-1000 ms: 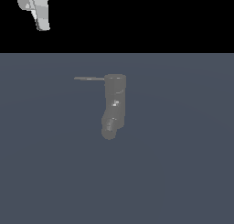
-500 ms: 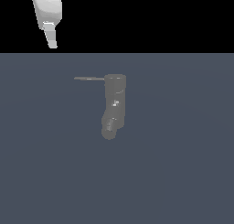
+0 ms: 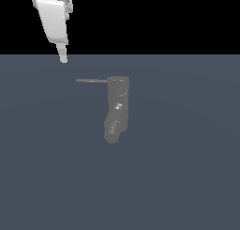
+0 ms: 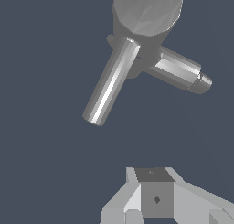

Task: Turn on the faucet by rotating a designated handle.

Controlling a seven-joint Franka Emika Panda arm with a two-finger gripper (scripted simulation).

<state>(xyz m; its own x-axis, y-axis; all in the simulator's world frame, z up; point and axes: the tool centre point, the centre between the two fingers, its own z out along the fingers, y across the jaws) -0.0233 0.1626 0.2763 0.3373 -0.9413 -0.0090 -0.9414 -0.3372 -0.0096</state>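
Dark grey faucet (image 3: 117, 102) and handle (image 3: 91, 80); white gripper (image 3: 63, 59); slate-blue floor (image 3: 187, 168).

No readable text, labels, numbers — none on any surface (both views).

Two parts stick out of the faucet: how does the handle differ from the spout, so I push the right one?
The handle is a thin straight rod leaving the faucet at its top, level, toward the exterior view's left. The spout is thicker and shorter, leaves lower down, angles downward, and ends in a ribbed round tip. Both are dark grey, and the gripper touches neither.
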